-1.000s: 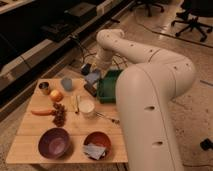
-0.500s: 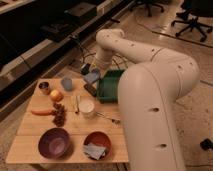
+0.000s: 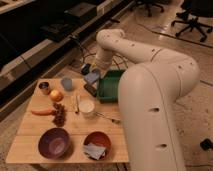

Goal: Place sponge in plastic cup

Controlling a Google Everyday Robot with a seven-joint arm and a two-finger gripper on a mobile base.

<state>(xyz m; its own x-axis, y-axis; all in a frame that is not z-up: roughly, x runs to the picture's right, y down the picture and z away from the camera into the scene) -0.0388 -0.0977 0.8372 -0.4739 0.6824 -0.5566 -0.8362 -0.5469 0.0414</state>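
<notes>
My gripper [image 3: 91, 83] hangs over the back edge of the wooden table [image 3: 30, 135], just left of the green tray. It is shut above the table top. The plastic cup [image 3: 66, 83], blue-grey and upright, stands on the table to the left of the gripper, apart from it. A white cup [image 3: 86, 107] stands in front of the gripper, near the table's middle.
A green tray [image 3: 111, 87] sits at the back right. A small tin [image 3: 44, 87], an orange fruit [image 3: 56, 95], a carrot [image 3: 42, 112] and grapes [image 3: 60, 115] lie at the left. A purple bowl [image 3: 54, 142] and a red bowl [image 3: 98, 144] stand in front. A fork [image 3: 106, 117] lies by the white cup.
</notes>
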